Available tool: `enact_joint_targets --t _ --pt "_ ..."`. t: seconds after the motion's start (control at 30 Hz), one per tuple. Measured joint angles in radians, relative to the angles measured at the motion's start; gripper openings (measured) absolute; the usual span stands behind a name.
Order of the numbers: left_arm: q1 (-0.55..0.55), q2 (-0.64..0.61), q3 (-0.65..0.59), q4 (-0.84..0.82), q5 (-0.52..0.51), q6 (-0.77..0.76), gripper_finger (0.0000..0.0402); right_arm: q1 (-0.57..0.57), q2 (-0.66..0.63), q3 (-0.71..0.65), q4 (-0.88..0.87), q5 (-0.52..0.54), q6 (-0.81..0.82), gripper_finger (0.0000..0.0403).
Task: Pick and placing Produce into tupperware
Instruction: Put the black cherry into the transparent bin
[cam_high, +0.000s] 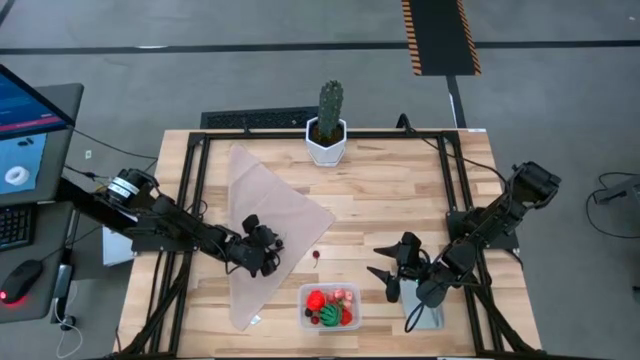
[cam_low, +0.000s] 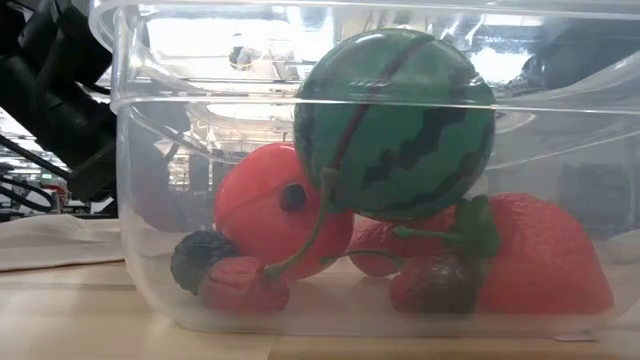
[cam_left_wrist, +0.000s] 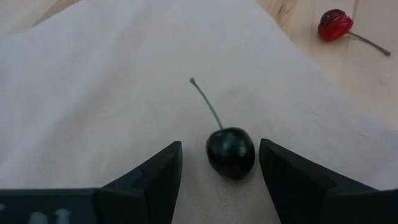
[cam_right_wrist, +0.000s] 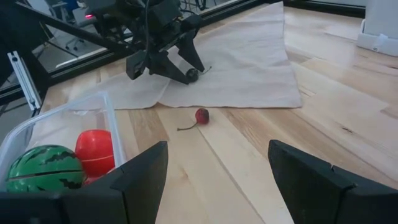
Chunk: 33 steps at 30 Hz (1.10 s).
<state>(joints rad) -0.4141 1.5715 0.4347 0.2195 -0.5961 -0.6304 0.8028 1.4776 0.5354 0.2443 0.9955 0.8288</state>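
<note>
A dark cherry (cam_left_wrist: 230, 151) with a thin green stem lies on the beige cloth (cam_left_wrist: 124, 93). My left gripper (cam_left_wrist: 220, 149) is open, with one finger on either side of the cherry and a narrow gap at each. The high view shows this gripper (cam_high: 267, 254) over the middle of the cloth. A red cherry (cam_right_wrist: 201, 116) lies on the bare wood between cloth and tub. The clear tupperware (cam_high: 330, 306) stands near the table's near edge and holds a green striped ball (cam_low: 395, 120), strawberries (cam_low: 540, 255), a red ball (cam_low: 262, 215) and dark cherries. My right gripper (cam_high: 392, 270) hovers open to the tub's right.
A tall green cactus in a white pot (cam_high: 328, 128) stands at the table's far edge. A grey-blue lid (cam_high: 427, 317) lies under the right arm near the near edge. Bare wood (cam_high: 390, 200) spreads between the cloth and the right arm. A monitor and mouse sit left of the table.
</note>
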Motion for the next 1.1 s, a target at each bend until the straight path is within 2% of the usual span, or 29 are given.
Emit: enact_joint_targets --t 0.13,0.37,0.47,0.63,0.8,0.93,1.1 --pt "0.0 0.0 0.0 0.007 0.001 0.01 0.0195 0.0 0.0 0.0 0.0 0.0 0.0 0.0302" --pt "0.0 0.0 0.0 0.01 -0.014 0.014 0.011 0.0 0.0 0.0 0.0 0.0 0.0 0.0302" --pt "0.0 0.0 0.0 0.018 -0.031 0.018 0.0086 0.0 0.0 0.0 0.0 0.0 0.0 0.0302" --pt "0.001 0.0 0.0 0.067 -0.048 0.034 0.0099 0.0 0.0 0.0 0.0 0.0 0.0 0.0302" --pt "0.0 0.0 0.016 0.179 0.018 0.09 0.0128 -0.001 0.0 0.0 -0.003 0.0 0.0 0.0302" --pt "-0.008 0.0 0.052 0.213 0.061 0.115 0.0117 -0.007 0.0 0.0 -0.003 0.0 0.002 0.0302" --pt "-0.053 0.0 0.109 0.213 0.015 0.183 0.0091 -0.013 0.0 0.0 -0.003 -0.003 0.008 0.0302"
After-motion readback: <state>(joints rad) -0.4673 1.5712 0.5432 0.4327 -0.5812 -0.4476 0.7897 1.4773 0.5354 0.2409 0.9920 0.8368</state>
